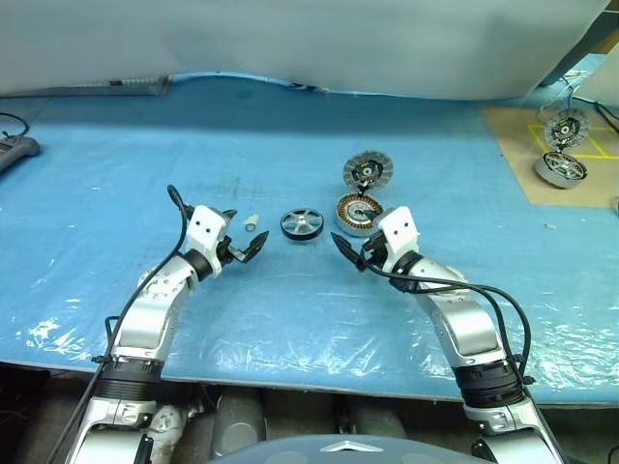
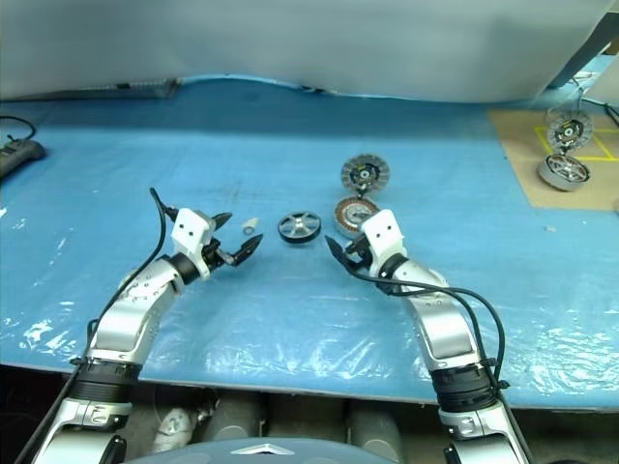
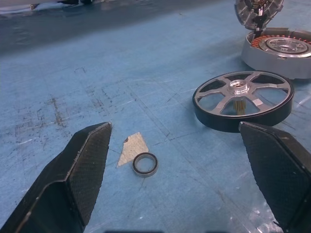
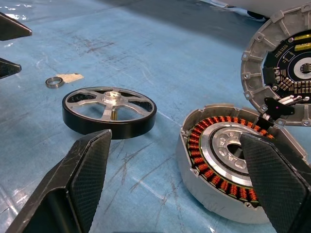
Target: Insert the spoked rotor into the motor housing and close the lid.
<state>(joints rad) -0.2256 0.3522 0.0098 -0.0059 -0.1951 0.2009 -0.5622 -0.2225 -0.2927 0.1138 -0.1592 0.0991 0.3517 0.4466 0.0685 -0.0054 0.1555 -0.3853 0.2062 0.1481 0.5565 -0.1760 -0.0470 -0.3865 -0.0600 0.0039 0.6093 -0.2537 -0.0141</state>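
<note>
Grippers: we see the left gripper (image 1: 244, 244) and right gripper (image 1: 350, 247) hovering low over the blue sheet (image 1: 116, 174), both spread wide and empty.
Spoked rotor (image 1: 302, 224): lies flat between the two grippers, hub axis upright, just left of the motor housing (image 1: 358, 213).
Handling: we judge it rigid, fairly heavy, smooth-rimmed; pinch across the dark rim or a spoke.
Lid (image 1: 368, 171): hinged open, standing behind the housing, segmented face toward us.
Nearby: a small bearing ring (image 3: 145, 164) lies left of the rotor.
</note>
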